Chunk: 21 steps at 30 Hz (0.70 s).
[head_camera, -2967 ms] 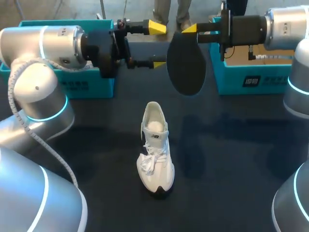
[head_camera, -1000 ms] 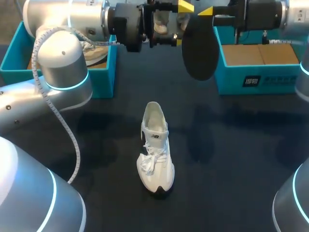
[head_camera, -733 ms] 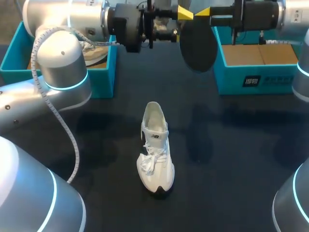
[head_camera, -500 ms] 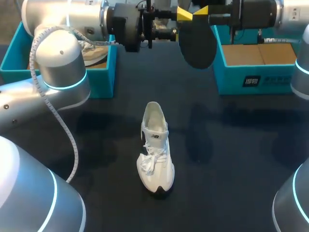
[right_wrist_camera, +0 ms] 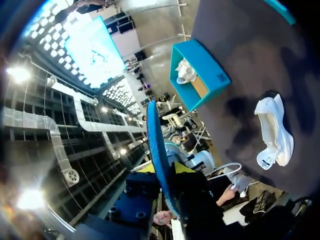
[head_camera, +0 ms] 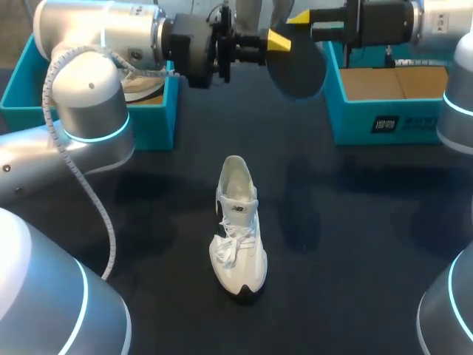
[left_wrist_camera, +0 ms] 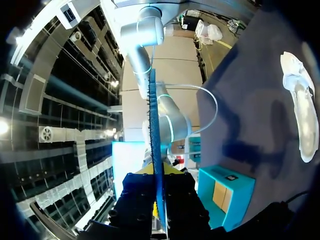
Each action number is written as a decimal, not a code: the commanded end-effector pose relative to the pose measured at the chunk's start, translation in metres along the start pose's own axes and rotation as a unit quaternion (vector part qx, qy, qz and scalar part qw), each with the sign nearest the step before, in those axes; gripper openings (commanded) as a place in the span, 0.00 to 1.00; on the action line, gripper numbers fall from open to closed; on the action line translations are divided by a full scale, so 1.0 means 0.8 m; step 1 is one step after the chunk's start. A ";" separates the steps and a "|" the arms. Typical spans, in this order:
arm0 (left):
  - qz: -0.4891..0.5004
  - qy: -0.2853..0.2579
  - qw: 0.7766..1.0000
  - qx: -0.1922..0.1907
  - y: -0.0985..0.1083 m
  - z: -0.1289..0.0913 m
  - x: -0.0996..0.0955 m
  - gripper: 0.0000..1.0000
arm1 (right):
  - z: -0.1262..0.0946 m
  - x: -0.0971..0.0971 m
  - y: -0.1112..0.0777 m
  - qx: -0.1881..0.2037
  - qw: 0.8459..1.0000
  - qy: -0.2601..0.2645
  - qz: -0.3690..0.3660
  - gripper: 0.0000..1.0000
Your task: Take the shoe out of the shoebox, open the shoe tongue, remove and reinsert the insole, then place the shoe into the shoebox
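A white shoe (head_camera: pixel 238 222) stands upright in the middle of the dark table, toe toward the front edge. High above the table's far side, a dark insole (head_camera: pixel 295 70) hangs between both arms. My left gripper (head_camera: pixel 275 41) comes in from the left and is shut on the insole's near-left edge. In the left wrist view the insole's thin blue edge (left_wrist_camera: pixel 152 125) runs straight out from my left gripper (left_wrist_camera: pixel 157 175). My right gripper (head_camera: pixel 299 18) is at the insole's top, and in its wrist view the insole (right_wrist_camera: pixel 152 135) still stands ahead of the right gripper (right_wrist_camera: pixel 162 172). The shoe (right_wrist_camera: pixel 274 130) lies far below.
A teal box (head_camera: pixel 384 122) with a brown cardboard floor stands at the back right. Another teal box (head_camera: pixel 148 133) at the back left holds a second white shoe (head_camera: pixel 140 85). My left arm's elbow hangs over the table's left side.
My left gripper has shut on the insole's edge. The insole has turned and shifted slightly, and my right gripper has risen a little. The shoe has not moved.
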<state>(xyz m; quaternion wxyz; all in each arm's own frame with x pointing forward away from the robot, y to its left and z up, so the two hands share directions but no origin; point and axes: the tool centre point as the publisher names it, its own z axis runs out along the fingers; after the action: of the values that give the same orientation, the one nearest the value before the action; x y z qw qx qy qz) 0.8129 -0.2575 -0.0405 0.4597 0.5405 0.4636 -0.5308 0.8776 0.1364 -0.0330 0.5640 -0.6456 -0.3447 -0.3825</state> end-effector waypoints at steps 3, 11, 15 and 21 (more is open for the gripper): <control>0.001 -0.003 1.000 -0.006 -0.016 -0.008 0.028 0.00 | -0.015 -0.001 -0.011 -0.010 1.000 -0.001 -0.026 1.00; -0.004 -0.005 1.000 -0.009 -0.023 -0.022 0.059 0.00 | -0.036 -0.011 -0.031 -0.010 0.995 -0.013 -0.097 1.00; -0.006 -0.003 1.000 -0.010 -0.028 -0.024 0.077 0.00 | -0.039 -0.016 -0.045 -0.007 0.992 -0.013 -0.126 1.00; -0.008 -0.003 1.000 -0.018 -0.035 -0.023 0.085 0.00 | -0.044 -0.032 -0.062 -0.005 0.991 -0.020 -0.134 1.00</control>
<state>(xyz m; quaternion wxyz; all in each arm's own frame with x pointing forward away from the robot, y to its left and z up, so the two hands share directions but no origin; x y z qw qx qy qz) 0.7948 -0.2337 -0.1081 0.4608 0.5304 0.4738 -0.5309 0.8300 0.1109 -0.0278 0.5009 -0.5992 -0.4432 -0.4401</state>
